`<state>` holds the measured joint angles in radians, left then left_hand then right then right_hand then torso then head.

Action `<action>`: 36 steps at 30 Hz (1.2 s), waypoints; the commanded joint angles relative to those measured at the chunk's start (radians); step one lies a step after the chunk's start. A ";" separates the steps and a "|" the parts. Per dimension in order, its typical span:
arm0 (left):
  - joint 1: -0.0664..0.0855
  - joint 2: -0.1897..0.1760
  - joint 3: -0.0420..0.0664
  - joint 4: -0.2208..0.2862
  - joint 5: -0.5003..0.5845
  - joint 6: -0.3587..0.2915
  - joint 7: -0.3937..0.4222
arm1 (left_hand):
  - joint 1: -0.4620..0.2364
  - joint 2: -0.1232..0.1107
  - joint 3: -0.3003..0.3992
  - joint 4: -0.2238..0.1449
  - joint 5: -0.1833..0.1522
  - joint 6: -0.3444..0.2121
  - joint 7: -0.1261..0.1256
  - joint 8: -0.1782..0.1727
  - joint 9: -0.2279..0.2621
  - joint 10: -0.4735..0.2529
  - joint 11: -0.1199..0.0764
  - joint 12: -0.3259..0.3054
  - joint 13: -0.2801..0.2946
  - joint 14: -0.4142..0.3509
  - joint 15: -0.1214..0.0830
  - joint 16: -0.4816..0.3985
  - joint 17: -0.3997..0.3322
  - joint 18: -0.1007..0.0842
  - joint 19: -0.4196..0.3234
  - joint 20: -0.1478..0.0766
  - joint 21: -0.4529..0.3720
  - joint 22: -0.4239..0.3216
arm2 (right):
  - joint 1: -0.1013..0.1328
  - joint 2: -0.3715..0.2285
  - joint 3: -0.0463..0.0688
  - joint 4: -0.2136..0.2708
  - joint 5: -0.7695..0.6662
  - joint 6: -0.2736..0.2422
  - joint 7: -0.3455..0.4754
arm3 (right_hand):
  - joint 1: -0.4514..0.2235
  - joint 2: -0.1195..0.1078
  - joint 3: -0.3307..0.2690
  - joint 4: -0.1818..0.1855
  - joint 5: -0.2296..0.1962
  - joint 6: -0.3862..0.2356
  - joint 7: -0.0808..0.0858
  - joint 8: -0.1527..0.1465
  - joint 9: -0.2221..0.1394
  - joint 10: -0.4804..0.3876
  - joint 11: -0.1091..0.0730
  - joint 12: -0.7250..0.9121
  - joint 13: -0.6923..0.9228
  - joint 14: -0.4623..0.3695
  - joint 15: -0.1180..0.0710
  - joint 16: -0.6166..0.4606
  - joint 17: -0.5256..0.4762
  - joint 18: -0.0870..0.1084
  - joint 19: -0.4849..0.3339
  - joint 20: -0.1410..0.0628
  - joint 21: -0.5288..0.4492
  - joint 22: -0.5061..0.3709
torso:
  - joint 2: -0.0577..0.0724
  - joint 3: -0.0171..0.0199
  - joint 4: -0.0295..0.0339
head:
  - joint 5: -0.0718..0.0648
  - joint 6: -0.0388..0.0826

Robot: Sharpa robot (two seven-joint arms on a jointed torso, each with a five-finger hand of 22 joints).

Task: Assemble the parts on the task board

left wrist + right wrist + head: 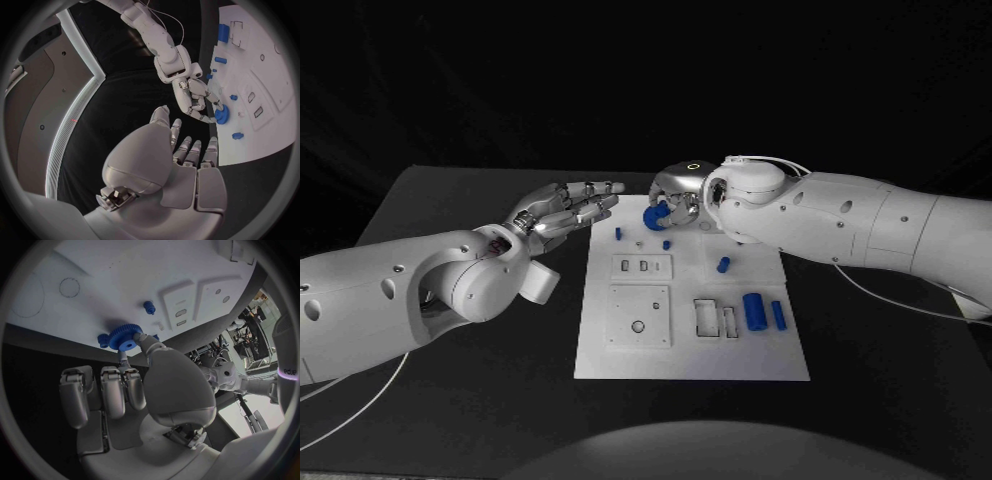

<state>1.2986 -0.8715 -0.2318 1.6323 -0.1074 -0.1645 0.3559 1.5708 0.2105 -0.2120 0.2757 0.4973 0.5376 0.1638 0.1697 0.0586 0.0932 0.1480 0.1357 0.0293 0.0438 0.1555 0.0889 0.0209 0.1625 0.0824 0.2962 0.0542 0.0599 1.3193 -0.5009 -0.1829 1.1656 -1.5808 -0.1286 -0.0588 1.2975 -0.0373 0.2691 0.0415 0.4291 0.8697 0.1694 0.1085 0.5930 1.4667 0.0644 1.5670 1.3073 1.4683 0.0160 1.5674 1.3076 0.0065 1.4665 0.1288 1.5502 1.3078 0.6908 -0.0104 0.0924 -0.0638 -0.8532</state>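
The white task board (689, 350) lies in the middle of the black table. My right hand (678, 198) is over the board's far edge and pinches a blue gear (653, 215) between thumb and a finger. The right wrist view has the gear (125, 336) close above the board (125, 280), near a small blue peg (149, 306). My left hand (567, 210) hovers by the board's far left corner with fingers stretched out and nothing in it. From the left wrist, my left hand (181, 165) points toward the right hand (197, 102) and the gear (222, 114).
Several blue parts stand or lie on the board: small pegs (619, 233) (666, 244) (724, 264) and two longer cylinders (754, 311) (777, 315) at its right edge. Rectangular recesses (642, 265) and a square plate (640, 317) mark the board's middle. Bare black table surrounds the board.
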 commanded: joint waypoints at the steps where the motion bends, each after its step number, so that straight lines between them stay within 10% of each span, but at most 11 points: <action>1: 0.000 0.003 0.001 0.000 -0.004 0.017 0.005 | 0.012 -0.001 0.006 0.000 0.004 0.007 0.012 0.003 0.002 0.001 0.008 0.006 0.002 0.002 0.008 0.003 0.001 -0.016 0.007 0.000 0.006 0.002 | -0.003 0.001 -0.001 -0.007 -0.017 0.046 -0.015 | -0.003 0.004 0.008 -0.001 -0.003 0.024 -0.032 0.030 0.107 0.104 0.005 0.004 0.263 0.103 -0.001 0.003 0.263 0.003 0.074 -0.004 -0.005 0.250 | 0.000 0.0007 -0.0012 | -0.001 0.000; 16: 0.000 0.007 0.001 -0.005 -0.004 0.023 0.000 | 0.012 -0.002 0.006 0.000 0.004 0.008 0.013 0.004 0.002 0.002 0.009 0.007 0.002 0.003 0.009 0.004 0.002 -0.017 0.008 0.000 0.007 0.002 | -0.006 -0.001 -0.001 -0.013 -0.020 0.066 -0.028 | -0.003 0.001 0.022 -0.007 -0.012 -0.010 -0.023 -0.011 0.080 0.104 0.012 0.004 0.263 0.103 0.005 0.003 0.263 0.007 0.062 0.003 -0.016 0.245 | -0.001 0.0019 -0.0003 | -0.003 0.000; 24: 0.000 0.009 0.000 -0.008 -0.004 0.023 0.000 | 0.013 -0.002 0.007 0.000 0.005 0.007 0.013 0.004 0.001 0.002 0.010 0.007 0.002 0.003 0.010 0.005 0.002 -0.018 0.009 0.000 0.008 0.002 | -0.008 -0.005 -0.001 -0.009 -0.015 0.067 -0.021 | -0.028 -0.009 0.013 0.005 -0.154 -0.218 -0.031 -0.047 -0.041 0.104 -0.009 0.004 0.263 0.103 -0.010 0.003 0.263 0.009 0.056 -0.006 -0.023 0.243 | -0.001 0.0007 -0.0005 | -0.005 -0.002; 28: 0.000 0.009 0.000 -0.009 -0.004 0.023 0.000 | 0.013 -0.002 0.007 0.000 0.005 0.007 0.013 0.004 0.001 0.002 0.010 0.007 0.002 0.003 0.010 0.005 0.002 -0.018 0.009 0.000 0.008 0.002 | -0.009 -0.008 -0.001 -0.007 -0.012 0.052 -0.009 | -0.048 -0.006 -0.014 0.021 -0.253 -0.241 -0.044 -0.045 -0.079 0.104 -0.020 0.004 0.263 0.103 -0.019 0.003 0.263 0.009 0.057 -0.017 -0.023 0.243 | -0.001 0.0007 -0.0009 | -0.005 -0.002; 36: 0.000 0.009 0.000 -0.010 -0.004 0.022 0.000 | 0.013 -0.002 0.007 0.000 0.005 0.007 0.014 0.004 0.001 0.002 0.010 0.007 0.002 0.004 0.010 0.006 0.002 -0.018 0.010 0.000 0.008 0.003 | -0.011 -0.020 -0.002 -0.005 -0.006 -0.001 0.017 | -0.056 -0.001 -0.038 0.031 -0.303 -0.248 -0.052 -0.046 -0.110 0.104 -0.026 0.004 0.263 0.103 -0.024 0.003 0.263 0.009 0.055 -0.023 -0.025 0.242 | 0.000 0.0010 -0.0001 | -0.004 -0.001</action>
<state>1.2982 -0.8641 -0.2321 1.6212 -0.1075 -0.1590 0.3507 1.5748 0.2066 -0.2120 0.2757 0.4972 0.5376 0.1638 0.1696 0.0585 0.0968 0.1516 0.1357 0.0299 0.0473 0.1590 0.0889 0.0216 0.1627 0.0824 0.2962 0.0582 0.0616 1.3096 -0.5190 -0.1841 1.1591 -1.5824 -0.1009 -0.0643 1.2487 -0.0358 0.2373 0.0733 0.1299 0.6270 0.1187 0.0653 0.4846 1.4656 0.0450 1.5670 1.3080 1.4664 -0.0039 1.5674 1.3073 0.0066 1.4665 0.1104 1.5274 1.3074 0.6901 -0.0096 0.0919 -0.0678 -0.8555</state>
